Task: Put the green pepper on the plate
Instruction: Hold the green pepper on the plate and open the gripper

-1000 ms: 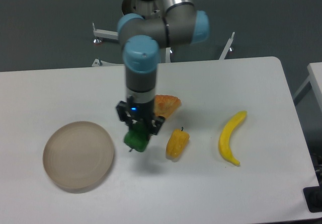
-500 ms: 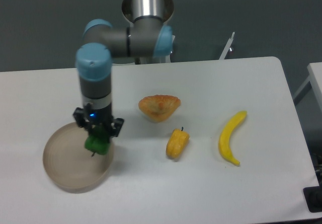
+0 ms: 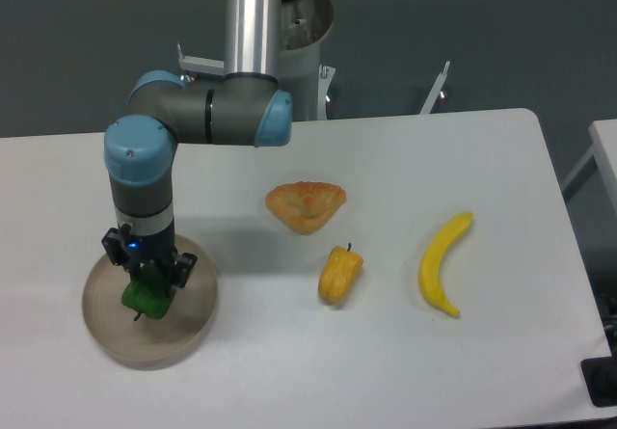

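- My claw (image 3: 147, 277) is clamped on the green pepper (image 3: 147, 296), with a finger on either side of its upper part.
- The green pepper hangs directly beneath my claw, its bulk showing below my fingertips and a thin dark stem sticking out at its lower edge.
- I hold the green pepper over the middle of the plate (image 3: 193, 315); I cannot tell whether it is touching the plate's surface or is just above it.
- My wrist stands upright above the plate, and my forearm reaches in from the plate's far right side.
- The plate sits on the white bench (image 3: 386, 371), near the bench's left side.
- An orange wedge-shaped piece of food (image 3: 305, 204) lies to the right of the plate and farther back, well apart from it.
- A yellow pepper (image 3: 339, 274) lies to the right of the plate, just in front of the orange piece.
- A banana (image 3: 442, 262) lies farther right still, well apart from the plate.
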Robot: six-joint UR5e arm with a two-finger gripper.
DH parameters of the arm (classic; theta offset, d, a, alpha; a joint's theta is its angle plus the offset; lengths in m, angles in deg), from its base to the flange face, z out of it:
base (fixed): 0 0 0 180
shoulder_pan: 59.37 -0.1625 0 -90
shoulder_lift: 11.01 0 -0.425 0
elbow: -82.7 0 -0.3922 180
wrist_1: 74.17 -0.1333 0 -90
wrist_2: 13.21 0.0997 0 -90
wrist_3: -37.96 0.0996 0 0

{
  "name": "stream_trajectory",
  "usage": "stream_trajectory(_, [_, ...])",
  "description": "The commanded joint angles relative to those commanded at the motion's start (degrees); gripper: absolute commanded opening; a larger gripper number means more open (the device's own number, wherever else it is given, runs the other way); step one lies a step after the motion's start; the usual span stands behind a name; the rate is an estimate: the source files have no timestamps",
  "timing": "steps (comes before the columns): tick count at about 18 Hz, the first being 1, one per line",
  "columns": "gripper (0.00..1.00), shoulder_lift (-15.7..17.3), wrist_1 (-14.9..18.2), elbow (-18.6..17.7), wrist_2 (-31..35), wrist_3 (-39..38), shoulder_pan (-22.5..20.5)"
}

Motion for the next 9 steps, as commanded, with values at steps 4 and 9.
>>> stream_trajectory(4, [0.37,-0.44,0.0,0.17,-2.36,4.03,0.0])
stream_trajectory(9, [0.37,-0.53,0.0,-0.18,-3.96,6.33,0.0])
